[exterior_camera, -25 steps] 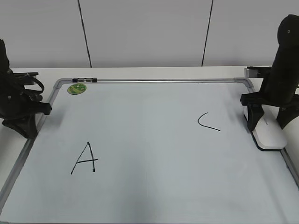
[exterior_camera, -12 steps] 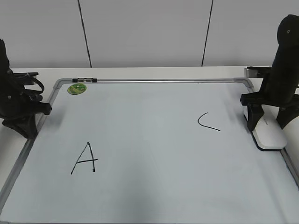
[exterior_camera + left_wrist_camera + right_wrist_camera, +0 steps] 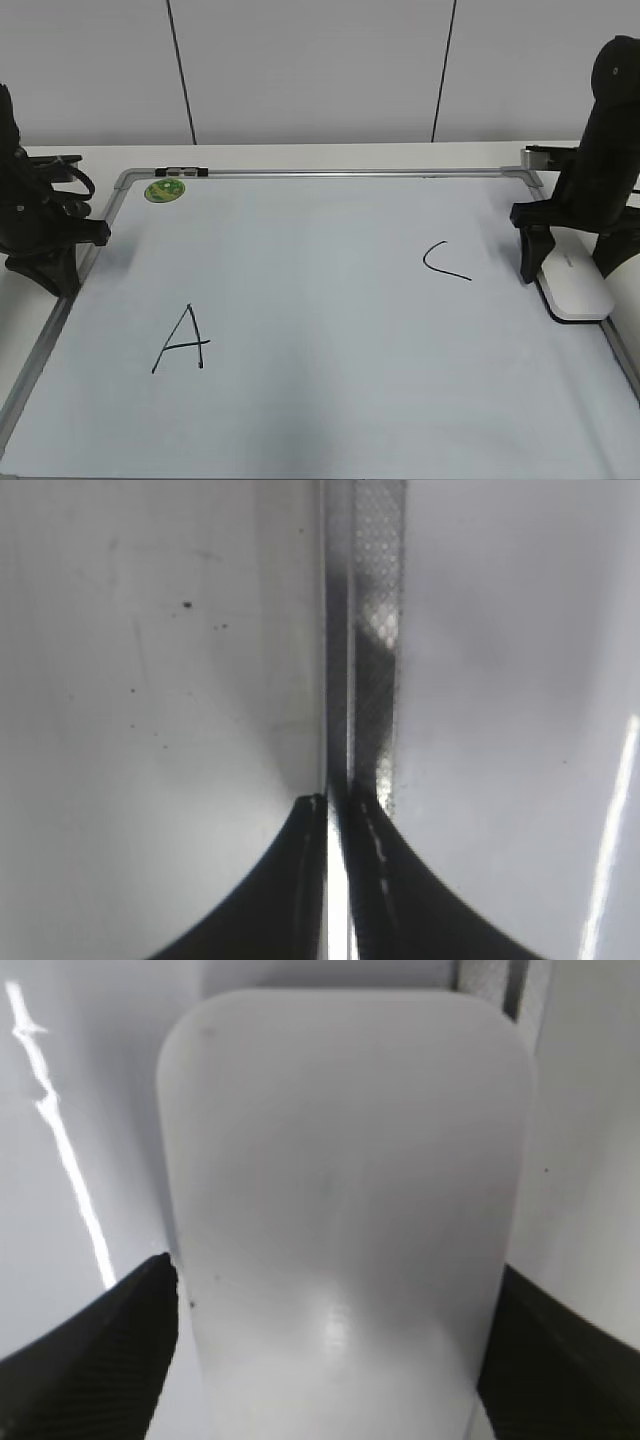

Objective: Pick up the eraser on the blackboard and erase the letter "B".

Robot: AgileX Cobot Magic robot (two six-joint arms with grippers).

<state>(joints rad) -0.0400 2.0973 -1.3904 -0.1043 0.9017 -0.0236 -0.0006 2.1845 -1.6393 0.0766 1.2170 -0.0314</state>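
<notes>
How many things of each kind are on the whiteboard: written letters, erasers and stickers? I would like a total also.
Written letters: 2, the A and the C
Erasers: 1, the white eraser at the right edge
Stickers: 1, the round green sticker
Total: 4

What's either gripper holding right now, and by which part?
Only the whiteboard is held, by the left edge of its frame. The right gripper is open, its fingers standing clear of the long sides of the eraser, which lies on the whiteboard. The left gripper is shut on that edge.
</notes>
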